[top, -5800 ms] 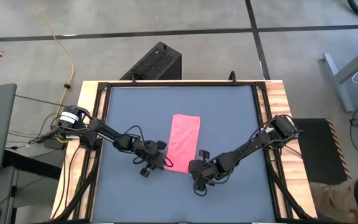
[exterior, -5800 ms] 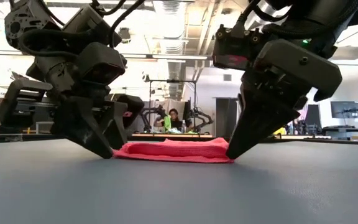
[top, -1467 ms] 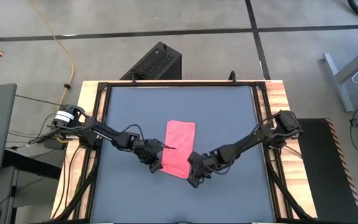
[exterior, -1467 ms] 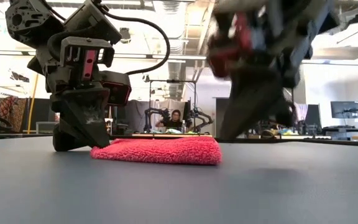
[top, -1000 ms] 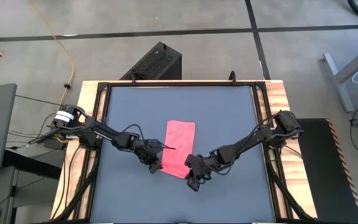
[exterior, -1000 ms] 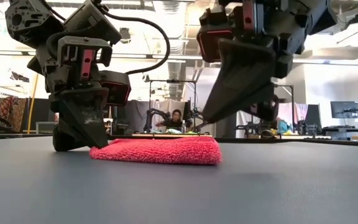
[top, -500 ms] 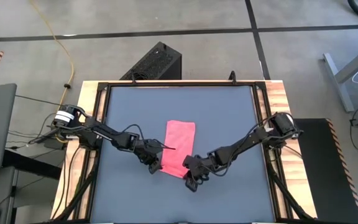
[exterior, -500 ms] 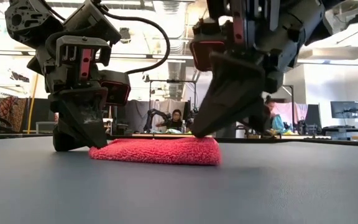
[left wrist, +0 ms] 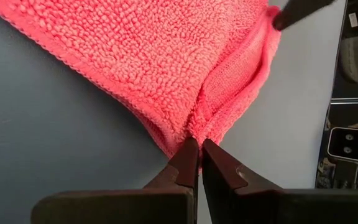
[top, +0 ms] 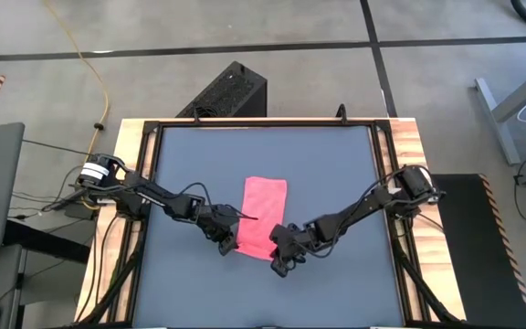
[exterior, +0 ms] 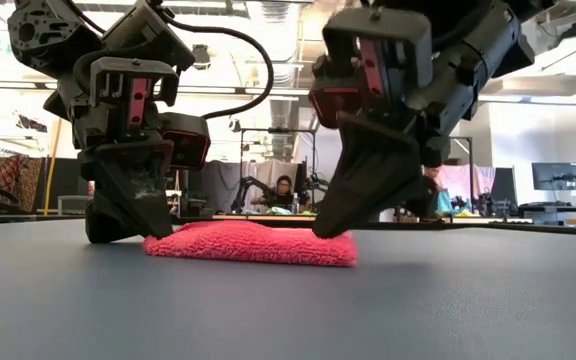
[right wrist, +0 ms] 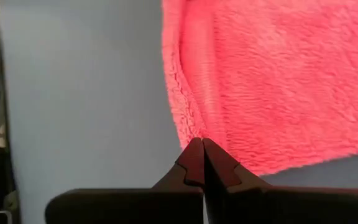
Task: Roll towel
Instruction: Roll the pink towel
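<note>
On the dark grey bench (top: 336, 174) the small bright pink fluffy towel (top: 263, 230) lies near the middle, folded flat into a narrow strip, not yet rolled. The left claw (left wrist: 198, 149) and right claw (right wrist: 199, 146) are each closed at a near corner, tips touching the cloth; whether they pinch it is unclear. Rolling appears barely begun.
</note>
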Robot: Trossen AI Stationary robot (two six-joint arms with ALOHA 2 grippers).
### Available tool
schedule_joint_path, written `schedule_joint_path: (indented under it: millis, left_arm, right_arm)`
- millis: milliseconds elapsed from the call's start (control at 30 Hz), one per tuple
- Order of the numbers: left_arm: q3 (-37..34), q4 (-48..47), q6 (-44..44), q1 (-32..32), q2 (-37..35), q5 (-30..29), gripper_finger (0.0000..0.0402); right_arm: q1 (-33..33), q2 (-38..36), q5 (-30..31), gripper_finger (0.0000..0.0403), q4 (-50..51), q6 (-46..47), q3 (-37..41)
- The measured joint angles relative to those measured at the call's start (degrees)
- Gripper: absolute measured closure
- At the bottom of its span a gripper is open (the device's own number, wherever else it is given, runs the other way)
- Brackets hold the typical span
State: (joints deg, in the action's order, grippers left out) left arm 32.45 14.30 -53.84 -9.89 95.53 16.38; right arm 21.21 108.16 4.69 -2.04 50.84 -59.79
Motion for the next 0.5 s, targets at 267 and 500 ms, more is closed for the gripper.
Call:
schedule_joint_path:
  millis: [267, 500]
  left_arm:
    - [0.0, 0.1, 3.0, 0.0, -0.1, -0.1, 0.0393]
    - [-0.2, -1.6, 11.8, 0.1, -3.6, -2.4, 0.0345]
  right_arm:
    - [0.0, 0.0, 1.4, 0.039, 2.7, 0.2, 0.0]
    - [-0.1, -0.1, 3.3, 0.039, 4.8, 0.1, 0.0]
